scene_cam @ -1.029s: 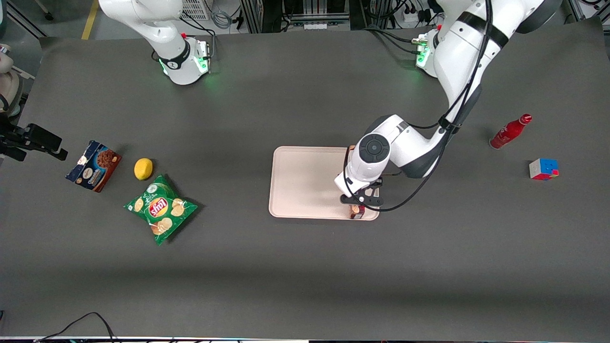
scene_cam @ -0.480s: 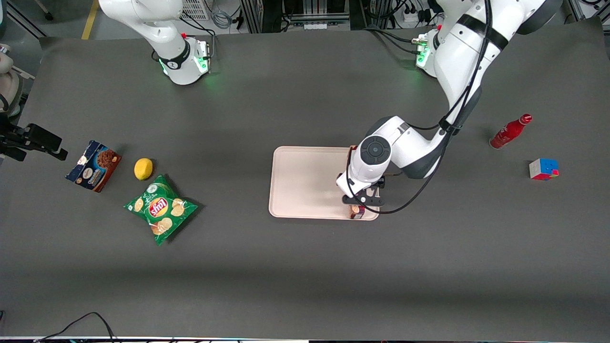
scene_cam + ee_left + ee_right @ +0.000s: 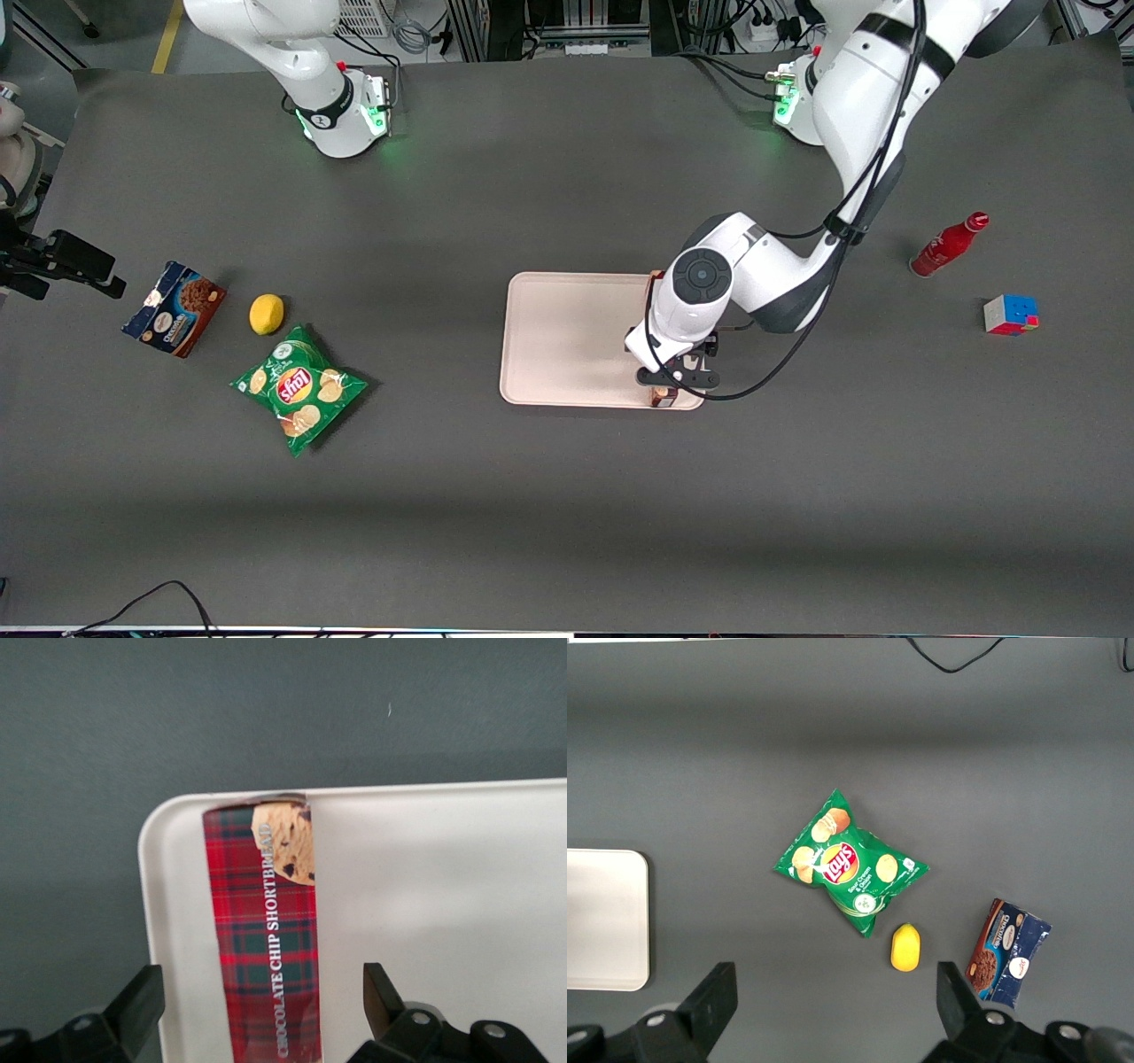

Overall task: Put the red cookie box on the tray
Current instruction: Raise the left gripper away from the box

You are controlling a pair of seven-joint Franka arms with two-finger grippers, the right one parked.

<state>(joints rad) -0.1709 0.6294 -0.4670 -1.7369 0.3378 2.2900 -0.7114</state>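
One step left, by my read | box (image 3: 264, 939) lies flat on tray (image 3: 443, 904), along its edge, directly under pincer (image 3: 264, 1014) | pincer wide, fingers clear of box | remaining: lift away

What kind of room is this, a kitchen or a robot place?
Most likely a robot lab, not a kitchen. White robot arms are bolted to a big dark grey table, with cables and equipment racks along its edge. The gripper hangs open over the red cookie box lying on the tray.
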